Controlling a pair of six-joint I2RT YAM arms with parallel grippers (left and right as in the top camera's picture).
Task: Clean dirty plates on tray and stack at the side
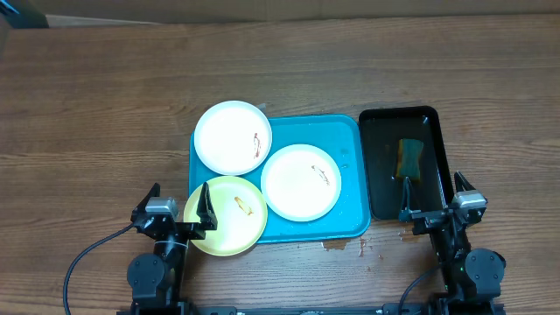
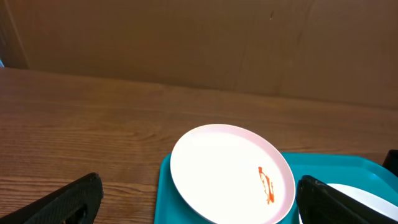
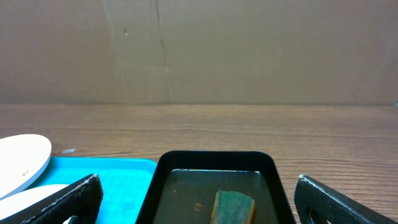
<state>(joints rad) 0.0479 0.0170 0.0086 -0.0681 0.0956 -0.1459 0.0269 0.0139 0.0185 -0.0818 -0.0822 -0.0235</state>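
Overhead view: a turquoise tray [image 1: 348, 166] lay at the middle of the wooden desk [image 1: 105, 105], carrying three plates. The far white plate [image 1: 232, 137] overhung the tray's far left corner, the middle white plate [image 1: 301, 182] sat wholly inside the tray, and the pale yellow plate [image 1: 225, 215] overhung its near left corner; each bore a small red-orange smear. A black tray [image 1: 442, 166] stood just beside the turquoise tray on the right, holding a green sponge [image 1: 409, 157]. Small brown spots [image 1: 346, 245] marked the desk at the turquoise tray's near edge. The left fingers [image 1: 205, 210] were spread apart and empty, one of them over the pale yellow plate's left edge; the right fingers [image 1: 458, 184] were likewise apart and empty at the black tray's near end. Left wrist view: the far white plate filled the centre, its smear towards the right, with the two dark fingers at the lower corners, wide apart. Right wrist view: the black tray and sponge lay straight ahead between the parted fingers, the turquoise tray and two white plate edges to the left, and a brown cardboard wall [image 3: 249, 50] behind.
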